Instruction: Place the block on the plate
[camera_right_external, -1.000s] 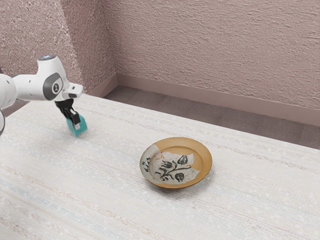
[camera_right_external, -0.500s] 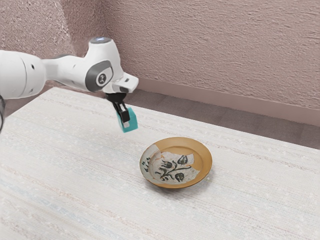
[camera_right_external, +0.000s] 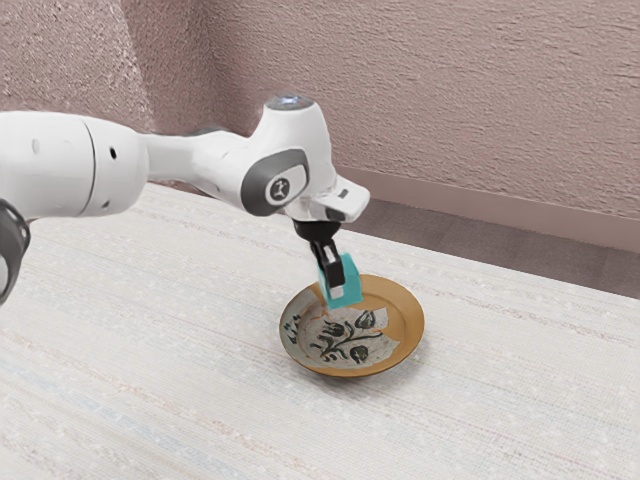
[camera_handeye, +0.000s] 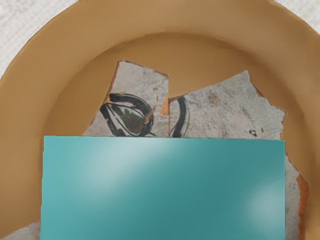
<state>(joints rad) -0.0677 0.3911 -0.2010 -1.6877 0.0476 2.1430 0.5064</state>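
Observation:
In the exterior view my black gripper (camera_right_external: 334, 277) is shut on the teal block (camera_right_external: 347, 292), one finger showing along the block's near side. The block overlaps the back part of the plate (camera_right_external: 405, 318), an ochre dish with a grey patch of dark leaf drawings. Whether the block touches the plate, I cannot tell. In the wrist view the teal block (camera_handeye: 165, 190) covers part of the patterned middle, and the plate (camera_handeye: 175, 17) curves around beyond it.
The plate stands on a whitish, streaked table (camera_right_external: 180, 350). Behind the table's far edge are a dark floor (camera_right_external: 440, 233) and a rough pinkish wall (camera_right_external: 450, 90).
From the far left of the exterior view, my arm has swung toward its right, carrying the block over to the plate. The plate has stayed where it was.

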